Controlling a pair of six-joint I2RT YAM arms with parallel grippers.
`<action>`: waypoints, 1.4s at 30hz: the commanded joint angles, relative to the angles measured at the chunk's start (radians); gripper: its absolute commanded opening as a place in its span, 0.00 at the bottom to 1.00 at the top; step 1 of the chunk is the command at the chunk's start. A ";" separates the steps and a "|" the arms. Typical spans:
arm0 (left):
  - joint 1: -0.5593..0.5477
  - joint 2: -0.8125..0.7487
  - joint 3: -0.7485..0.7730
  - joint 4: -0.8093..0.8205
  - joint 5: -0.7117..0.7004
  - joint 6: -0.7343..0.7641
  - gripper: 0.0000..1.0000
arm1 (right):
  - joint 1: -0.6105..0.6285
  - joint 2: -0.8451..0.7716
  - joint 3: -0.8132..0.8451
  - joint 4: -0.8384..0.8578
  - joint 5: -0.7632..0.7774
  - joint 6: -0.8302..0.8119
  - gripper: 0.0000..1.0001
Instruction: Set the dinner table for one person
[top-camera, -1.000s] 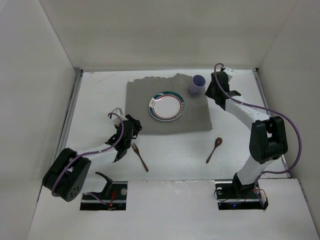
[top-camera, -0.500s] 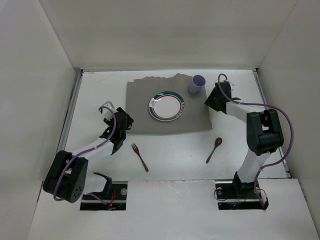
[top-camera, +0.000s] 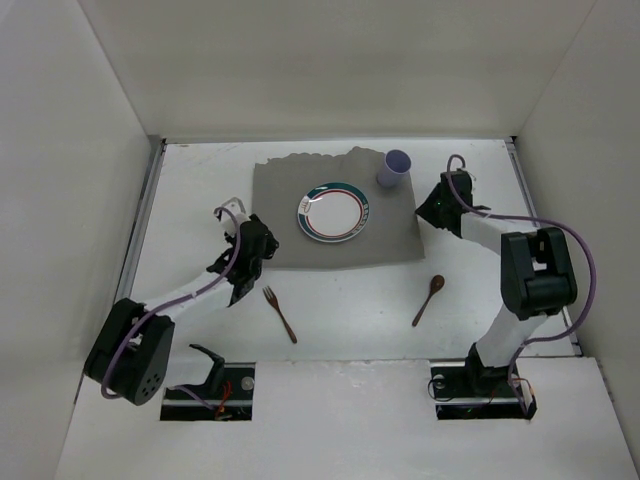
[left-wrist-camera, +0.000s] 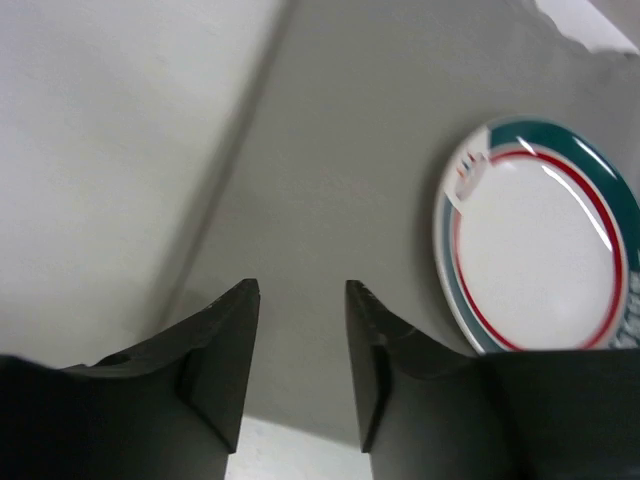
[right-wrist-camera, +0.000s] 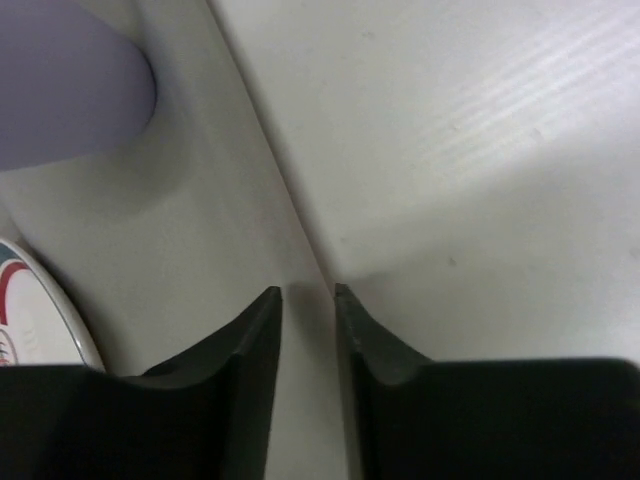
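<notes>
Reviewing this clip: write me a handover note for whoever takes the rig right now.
Left gripper: open, empty, over the cloth near its left edge.
Right gripper: narrowly open, empty, at the cloth's right edge.
Plate on the cloth; cup at its far right corner. Fork and spoon lie on the bare dinner table, nearer than the cloth.
Done: cloth, plate, cup. Left: fork and spoon beside the plate.

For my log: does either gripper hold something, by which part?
Nothing in the left gripper, open over the cloth. The right gripper straddles the cloth's right edge; it holds nothing.
</notes>
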 joint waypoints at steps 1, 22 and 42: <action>-0.101 -0.059 0.052 -0.034 0.015 0.026 0.33 | -0.005 -0.158 -0.068 0.107 0.059 0.034 0.37; -0.581 0.166 0.215 -0.150 -0.132 0.061 0.19 | 0.329 -0.680 -0.296 -0.045 0.306 -0.084 0.12; -0.658 -0.002 0.136 -1.076 -0.215 -0.784 0.31 | 0.569 -0.473 -0.385 0.177 0.234 -0.103 0.29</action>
